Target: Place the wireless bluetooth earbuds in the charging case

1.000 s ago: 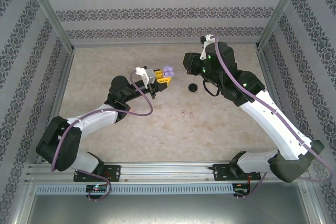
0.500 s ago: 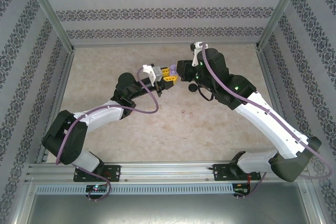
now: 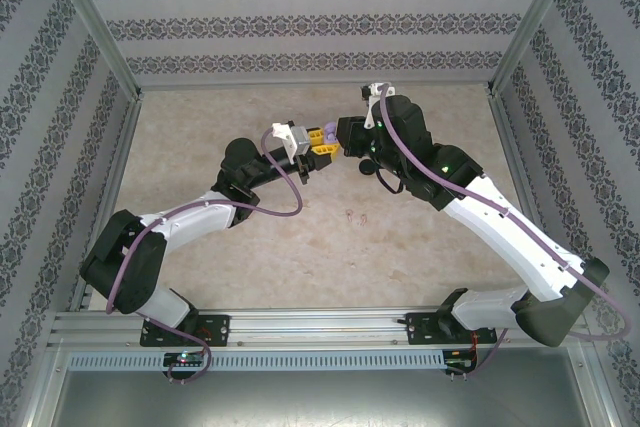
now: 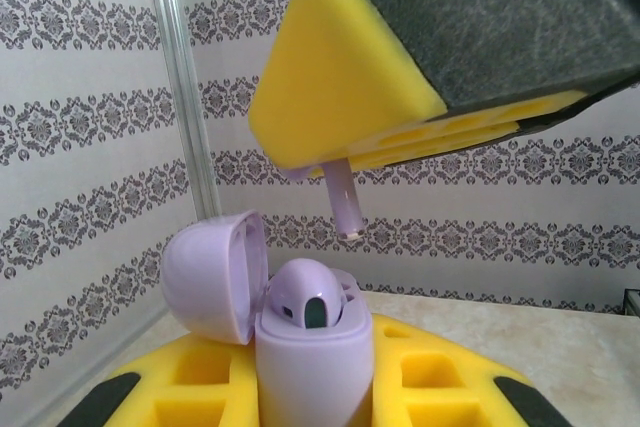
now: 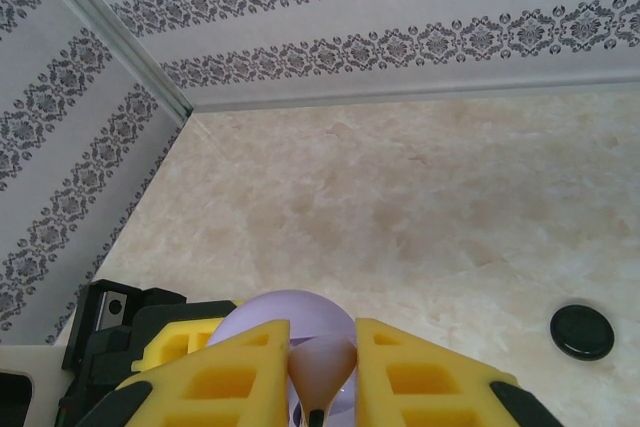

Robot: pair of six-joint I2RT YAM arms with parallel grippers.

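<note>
Left end effector (image 3: 316, 141) clamps the open purple charging case (image 4: 310, 372), one earbud (image 4: 310, 302) seated inside. Right end effector (image 5: 322, 387) pinches a second purple earbud (image 4: 344, 202), apparently just above the case; open counter (image 5: 420, 207) all around.

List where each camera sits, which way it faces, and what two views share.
Top external: above and behind, looking down at the table; left arm and right arm show, bases nearest.
Left wrist: on the left arm, facing the wall; left fingers hold the open purple charging case, right fingers above pinch a purple earbud.
Right wrist: on the right arm, looking down past its fingers at that case and a black case.
Shared: both wrist views show the purple case and earbud.
</note>
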